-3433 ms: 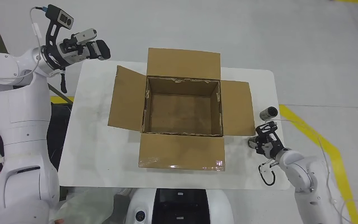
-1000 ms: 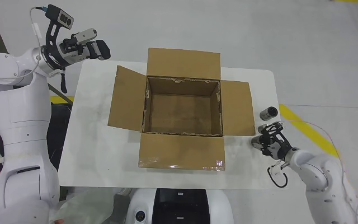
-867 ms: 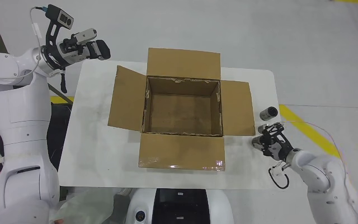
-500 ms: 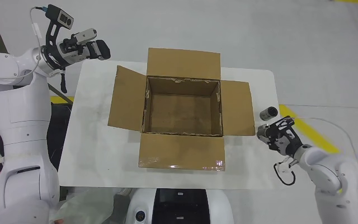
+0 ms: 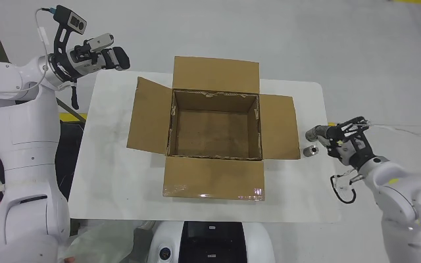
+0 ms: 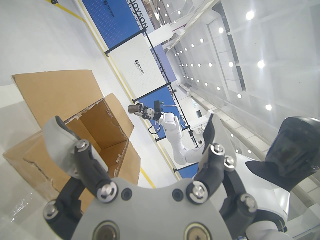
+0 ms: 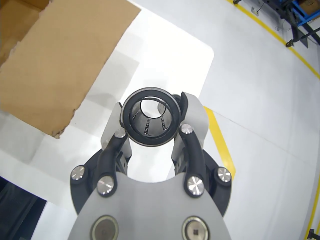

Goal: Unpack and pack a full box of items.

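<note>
Metal cylinder [image 7: 149, 129], far end hidden, clamped in right claw [image 7: 152, 111] | left claw [image 6: 133, 123] spread

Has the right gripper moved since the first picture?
Yes. Against the box's right flap, the right gripper went from its near corner away from the robot, now shut on the metal cylinder.

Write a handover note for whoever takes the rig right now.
Left claw: open, empty, above the far left corner of the table.
Right claw: shut on the metal sleeve at the table's right edge, beside the right flap of the box.
A small grey piece lies on the table close by.
The box sits mid-table, flaps spread, nothing inside.
Done: box appears unpacked.
Left: probably packing, sleeve first.
</note>
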Controlling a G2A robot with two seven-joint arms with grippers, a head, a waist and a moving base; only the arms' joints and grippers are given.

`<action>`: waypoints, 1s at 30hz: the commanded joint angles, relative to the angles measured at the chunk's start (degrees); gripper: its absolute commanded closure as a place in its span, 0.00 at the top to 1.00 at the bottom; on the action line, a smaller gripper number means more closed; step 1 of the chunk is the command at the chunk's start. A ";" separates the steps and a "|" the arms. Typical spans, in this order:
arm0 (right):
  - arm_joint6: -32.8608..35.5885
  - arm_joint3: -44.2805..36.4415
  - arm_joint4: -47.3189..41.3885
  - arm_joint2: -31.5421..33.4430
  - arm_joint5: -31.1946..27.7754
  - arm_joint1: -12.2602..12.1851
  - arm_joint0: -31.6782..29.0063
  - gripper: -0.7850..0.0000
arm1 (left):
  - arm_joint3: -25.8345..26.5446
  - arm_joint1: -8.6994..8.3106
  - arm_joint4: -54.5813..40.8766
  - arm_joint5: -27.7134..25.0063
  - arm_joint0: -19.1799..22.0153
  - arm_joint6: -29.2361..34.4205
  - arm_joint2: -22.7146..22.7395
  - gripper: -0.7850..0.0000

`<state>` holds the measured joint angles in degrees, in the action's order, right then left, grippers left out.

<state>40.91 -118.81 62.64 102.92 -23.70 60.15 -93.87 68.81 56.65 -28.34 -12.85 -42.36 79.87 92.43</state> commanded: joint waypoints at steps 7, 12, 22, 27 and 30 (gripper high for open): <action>-2.50 -4.69 -1.53 -2.03 -3.09 -0.17 1.09 0.00 | 0.00 0.00 0.00 0.00 0.00 0.00 0.00 1.00; -3.09 -6.50 -1.93 -5.74 -7.00 -0.35 2.57 0.00 | 0.00 0.00 0.00 0.00 0.00 0.00 0.00 1.00; -3.33 -7.78 3.07 -17.99 -6.69 -0.02 8.39 0.00 | 0.00 0.00 0.00 0.00 0.00 0.00 0.00 1.00; -0.85 -4.87 -0.12 -24.37 -5.22 0.54 14.62 0.00 | 0.00 0.00 0.00 0.00 0.00 0.00 0.00 1.00; 1.11 -2.65 -1.97 -28.96 -2.94 1.14 18.97 0.00 | 0.00 0.00 0.00 0.00 0.00 0.00 0.00 1.00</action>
<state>41.28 -122.36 61.36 75.89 -27.68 61.05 -76.78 68.81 56.65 -28.34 -12.85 -42.36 79.87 92.43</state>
